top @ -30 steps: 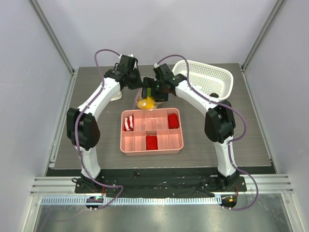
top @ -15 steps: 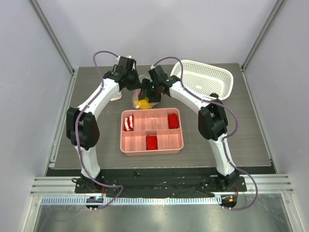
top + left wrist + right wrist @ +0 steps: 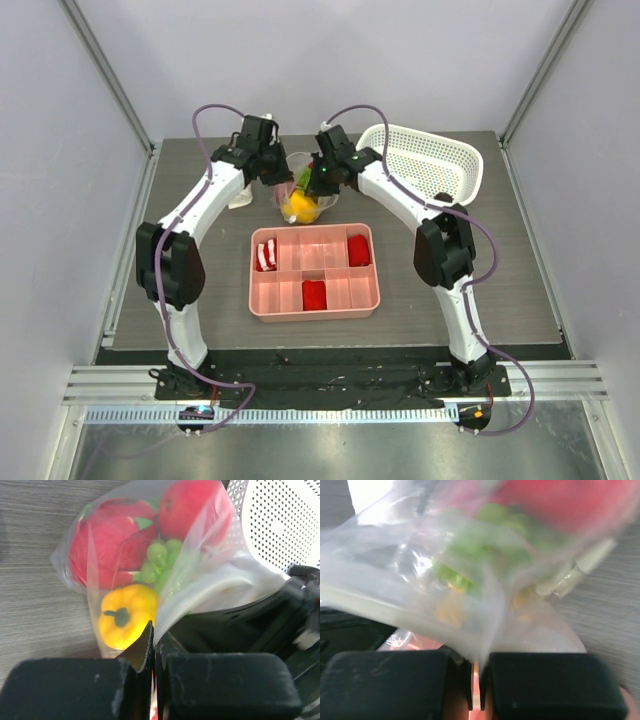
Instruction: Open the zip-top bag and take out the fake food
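The clear zip-top bag hangs between both grippers at the back of the table, behind the pink tray. Its film runs down into my left gripper, which is shut on it. In the right wrist view the bag is blurred, and my right gripper is shut on its lower edge. The fake food shows through the plastic: two red round pieces, green grapes and a yellow pepper. From above, the pepper shows between my left gripper and right gripper.
A pink divided tray with red blocks and a striped piece sits in front of the bag. A white perforated basket stands at the back right. A white cloth lies partly hidden under the left arm.
My right gripper went from open to shut on the bag's edge. My left gripper barely moved and the bag stayed at about the same height.
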